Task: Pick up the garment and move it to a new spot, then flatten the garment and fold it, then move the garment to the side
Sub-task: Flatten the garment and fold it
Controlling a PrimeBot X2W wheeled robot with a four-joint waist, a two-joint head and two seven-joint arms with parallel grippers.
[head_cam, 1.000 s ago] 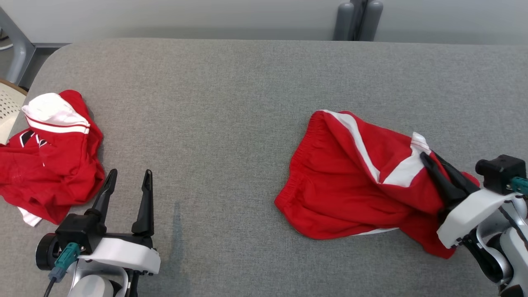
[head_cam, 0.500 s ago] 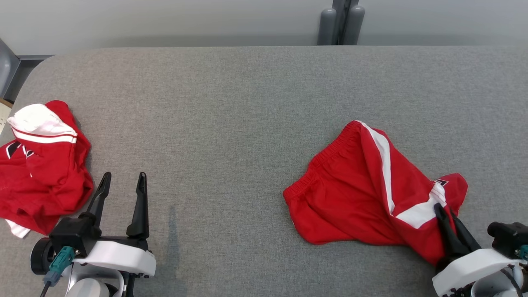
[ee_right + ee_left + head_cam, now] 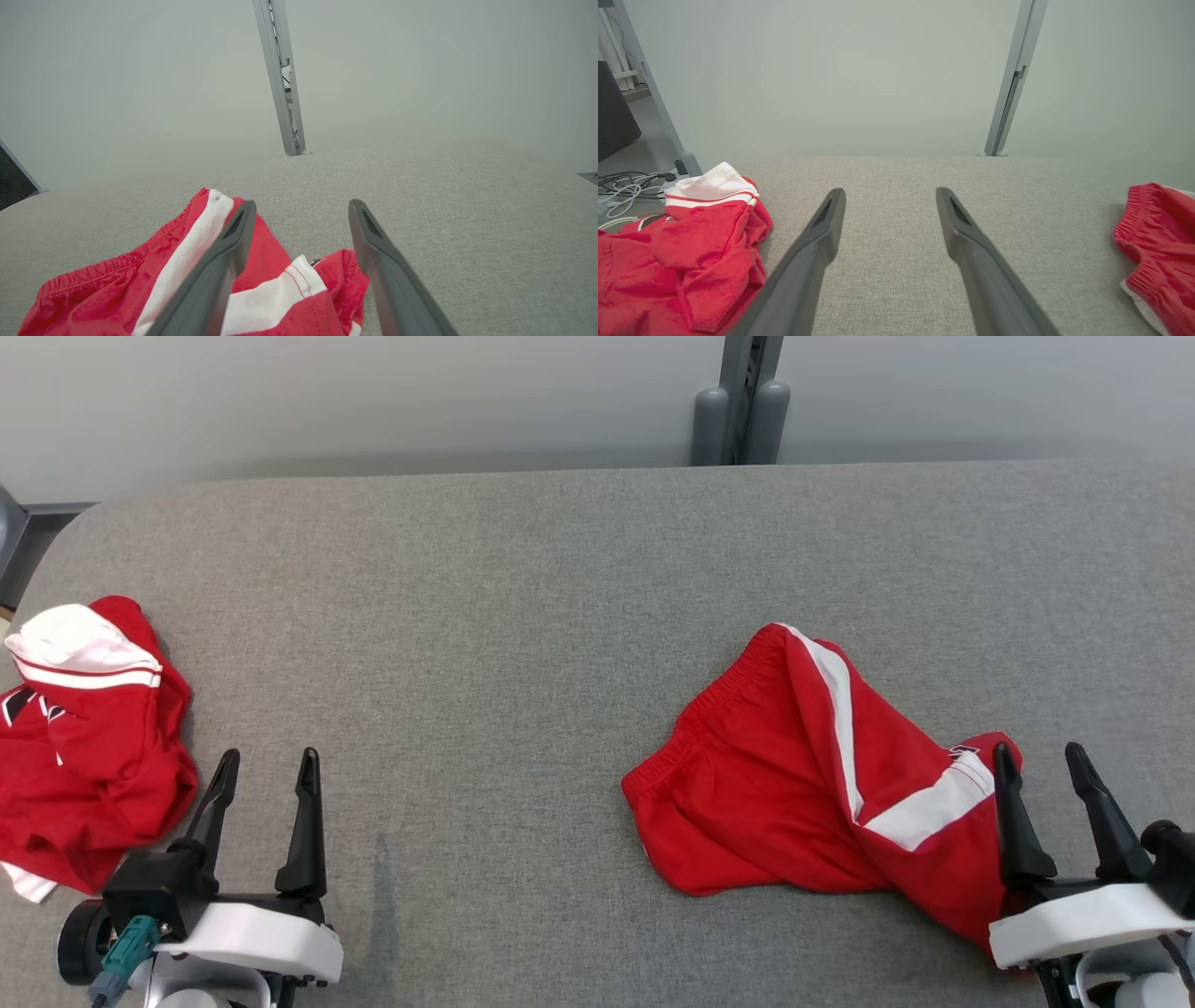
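Head view: the right claw [image 3: 1038, 756], shut on the garment [image 3: 794, 793] a second ago, now stands wide open; the garment lies crumpled on the table [image 3: 523, 616] at 4 o'clock.
Left wrist view: left claw [image 3: 889, 196] spread, empty.
Right wrist view: garment loose beneath the fingers [image 3: 219, 270].
Relocation judged done; flattening next.

Bare table [image 3: 485, 644] between red shorts [image 3: 775, 784] and crumpled jersey [image 3: 84, 747]

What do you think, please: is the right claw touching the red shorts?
Cannot tell. In the head view the open right claw overlaps the red shorts; the right wrist view shows cloth behind its fingers, no plain gap.
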